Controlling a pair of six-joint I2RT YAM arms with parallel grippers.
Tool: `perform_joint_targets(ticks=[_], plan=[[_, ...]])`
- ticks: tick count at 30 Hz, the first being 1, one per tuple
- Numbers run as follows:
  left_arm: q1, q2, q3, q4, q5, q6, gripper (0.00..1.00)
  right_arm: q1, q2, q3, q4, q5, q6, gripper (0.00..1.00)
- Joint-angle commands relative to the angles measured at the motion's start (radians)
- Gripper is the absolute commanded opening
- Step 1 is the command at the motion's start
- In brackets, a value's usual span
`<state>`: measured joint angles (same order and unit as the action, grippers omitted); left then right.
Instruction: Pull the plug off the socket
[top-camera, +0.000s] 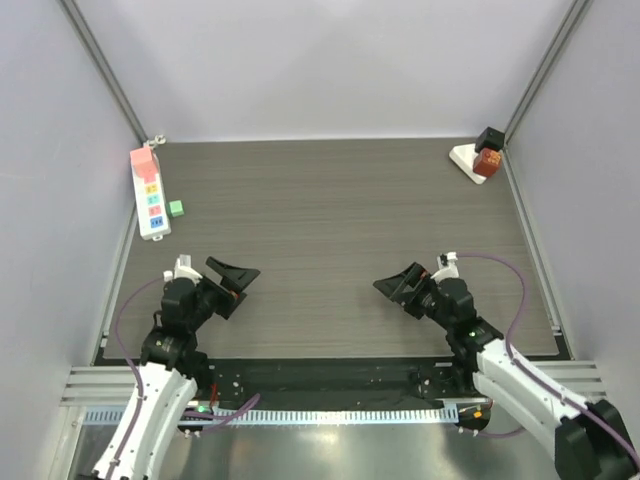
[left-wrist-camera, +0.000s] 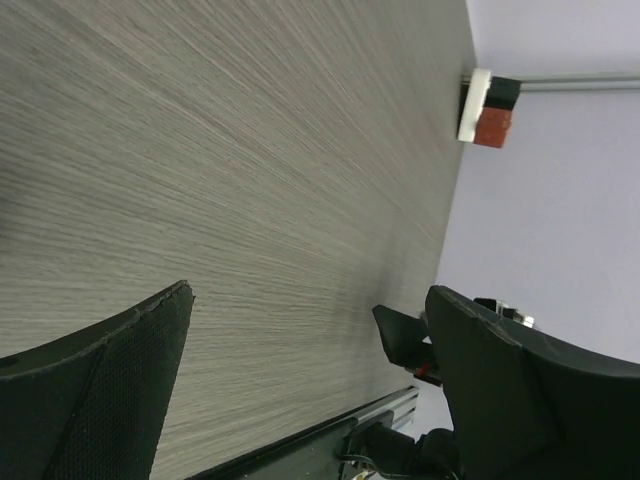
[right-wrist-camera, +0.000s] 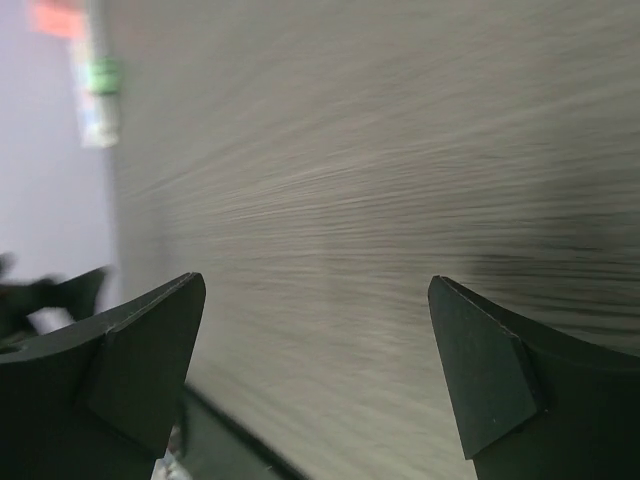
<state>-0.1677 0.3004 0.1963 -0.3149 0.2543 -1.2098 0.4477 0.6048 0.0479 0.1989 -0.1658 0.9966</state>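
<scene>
A white socket strip (top-camera: 152, 203) with coloured outlets lies along the table's left edge. A pink plug (top-camera: 143, 160) sits on its far end. In the right wrist view the strip (right-wrist-camera: 97, 115) and the plug (right-wrist-camera: 58, 18) show only as blurs at top left. My left gripper (top-camera: 232, 285) hovers open over the near left of the table, well short of the strip, with nothing between its fingers (left-wrist-camera: 308, 295). My right gripper (top-camera: 398, 290) is open and empty over the near right (right-wrist-camera: 315, 285). The two grippers point toward each other.
A small green block (top-camera: 176, 209) lies just right of the strip. In the far right corner a white base (top-camera: 464, 157) carries a red block (top-camera: 487, 163) and a black block (top-camera: 488, 138), also seen in the left wrist view (left-wrist-camera: 493, 127). Walls close in three sides.
</scene>
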Motion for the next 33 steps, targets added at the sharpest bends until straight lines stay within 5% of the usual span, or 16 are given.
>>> perform_joint_targets(ticks=[1,6,11,18,25,33], plan=[[0.007,0.155,0.121,-0.011,-0.020,0.104,0.99,0.000,0.159,0.133,-0.106,0.238,-0.049,1.00],[0.043,0.428,0.233,0.098,0.037,0.139,1.00,-0.003,0.387,0.332,-0.133,0.115,-0.271,1.00],[0.239,0.786,0.469,0.134,0.180,0.260,1.00,-0.001,0.506,0.400,-0.127,0.051,-0.335,1.00],[0.465,1.075,0.809,0.053,0.025,0.487,1.00,-0.001,0.501,0.377,-0.079,-0.075,-0.328,1.00],[0.547,1.394,1.142,-0.160,-0.153,0.680,1.00,-0.001,0.417,0.320,-0.078,-0.123,-0.337,1.00],[0.545,1.563,1.226,-0.230,-0.309,0.776,1.00,-0.003,0.320,0.257,-0.102,-0.159,-0.355,1.00]])
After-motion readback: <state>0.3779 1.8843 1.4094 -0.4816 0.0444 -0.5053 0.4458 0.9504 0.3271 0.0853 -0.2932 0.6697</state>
